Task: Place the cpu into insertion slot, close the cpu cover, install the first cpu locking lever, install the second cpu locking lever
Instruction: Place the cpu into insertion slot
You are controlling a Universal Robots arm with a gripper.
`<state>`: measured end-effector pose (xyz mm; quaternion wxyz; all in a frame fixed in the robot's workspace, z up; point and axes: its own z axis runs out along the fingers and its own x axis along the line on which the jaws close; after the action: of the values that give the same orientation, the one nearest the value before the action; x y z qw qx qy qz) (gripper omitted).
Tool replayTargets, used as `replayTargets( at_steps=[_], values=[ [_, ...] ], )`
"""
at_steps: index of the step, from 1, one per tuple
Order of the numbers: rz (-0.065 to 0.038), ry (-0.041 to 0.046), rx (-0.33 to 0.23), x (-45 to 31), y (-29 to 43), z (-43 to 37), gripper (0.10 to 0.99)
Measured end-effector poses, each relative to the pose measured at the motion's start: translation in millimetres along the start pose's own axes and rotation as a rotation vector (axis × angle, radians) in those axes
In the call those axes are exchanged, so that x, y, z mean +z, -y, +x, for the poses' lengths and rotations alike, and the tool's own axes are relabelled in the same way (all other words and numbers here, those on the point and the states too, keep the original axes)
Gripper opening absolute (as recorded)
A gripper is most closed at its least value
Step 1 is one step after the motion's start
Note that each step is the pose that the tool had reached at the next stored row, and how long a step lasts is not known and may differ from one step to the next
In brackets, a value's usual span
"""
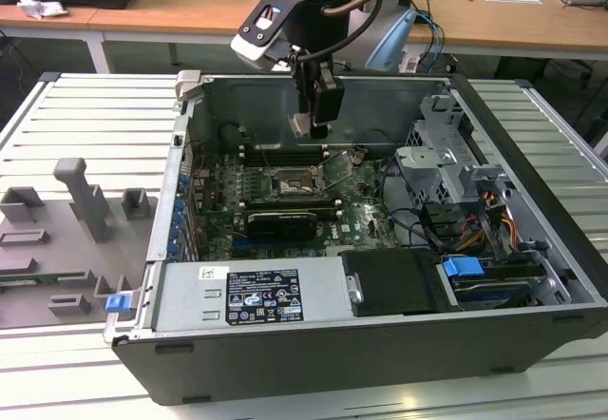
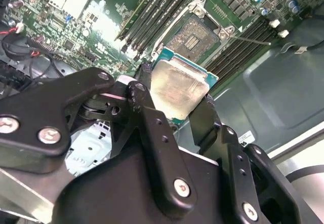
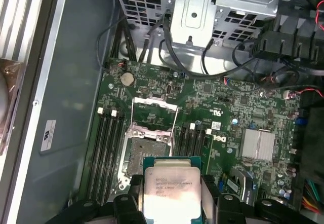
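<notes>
You see the gripper [image 1: 312, 127] clamped on the cpu [image 3: 171, 186] by two opposite edges, holding it in the air above the green board [image 3: 228, 107] inside the open computer case [image 1: 380, 349]. Beneath it the insertion slot [image 3: 147, 155] lies bare between the memory slots [image 3: 106, 153], its cpu cover [image 3: 154, 111] tipped up.

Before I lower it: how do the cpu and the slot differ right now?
The cpu has a pale metal top with a green edge; the slot is dark inside a metal rim. The cpu is clamped in the gripper's jaws, held above the board; the slot sits fixed in that board, empty. Both are square and much alike in size.
</notes>
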<state>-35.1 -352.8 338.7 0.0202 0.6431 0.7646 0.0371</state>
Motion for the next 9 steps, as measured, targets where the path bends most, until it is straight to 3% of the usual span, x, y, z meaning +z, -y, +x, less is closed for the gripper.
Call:
replayTargets(
  at_steps=[5,9],
  values=[
    [0.0,0.0089,0.066,4.2,0.6,0.1,0.541],
    [0.0,0.0095,0.07,7.1,2.4,0.4,0.541]
  ],
)
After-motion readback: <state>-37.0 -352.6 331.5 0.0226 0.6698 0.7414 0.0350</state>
